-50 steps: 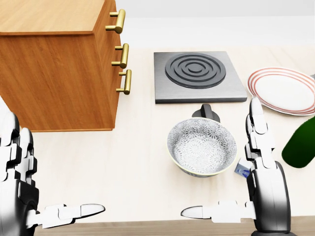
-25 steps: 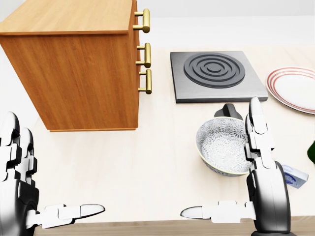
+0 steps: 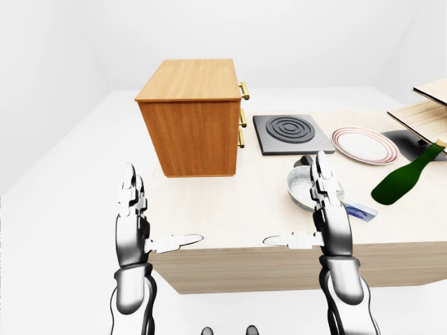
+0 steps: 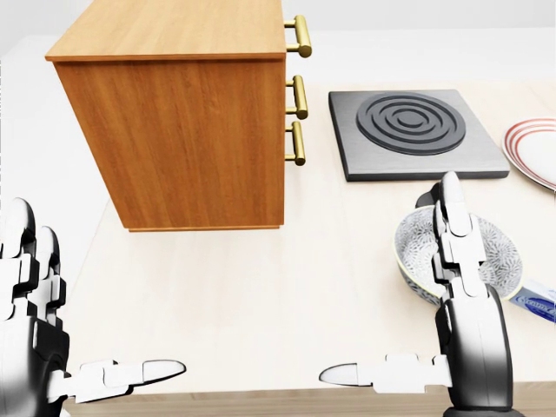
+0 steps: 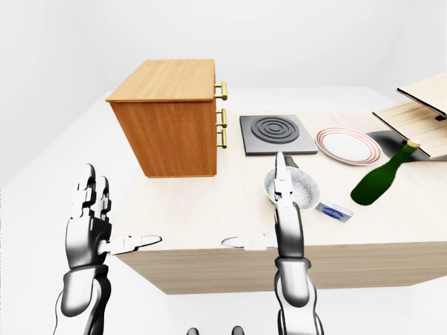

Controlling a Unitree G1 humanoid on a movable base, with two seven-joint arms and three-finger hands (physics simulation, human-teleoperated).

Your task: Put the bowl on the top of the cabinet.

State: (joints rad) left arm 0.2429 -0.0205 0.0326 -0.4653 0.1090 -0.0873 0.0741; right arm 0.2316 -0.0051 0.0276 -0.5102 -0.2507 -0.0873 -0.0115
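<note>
A patterned grey-white bowl (image 4: 504, 252) sits upright on the light wooden table (image 4: 261, 295), at the right in the head view. The wooden cabinet (image 4: 174, 130) with three brass handles stands at the upper left, and its flat top (image 3: 192, 77) is bare. My right hand (image 4: 391, 278) is open and empty, with its raised fingers (image 4: 456, 234) overlapping the bowl's left part in the view. My left hand (image 4: 100, 300) is open and empty at the bottom left, beyond the table's left end.
A dark hotplate (image 4: 408, 130) lies right of the cabinet, with a red-rimmed plate (image 4: 534, 148) further right. A green bottle (image 3: 405, 178) lies tilted at the right. A small blue-white packet (image 4: 534, 304) lies beside the bowl. Wooden shelves (image 3: 426, 112) stand at the far right.
The whole picture has shifted: the camera moved left, so cabinet, hotplate and bowl slid to the right in view. Both hands keep the same open pose.
</note>
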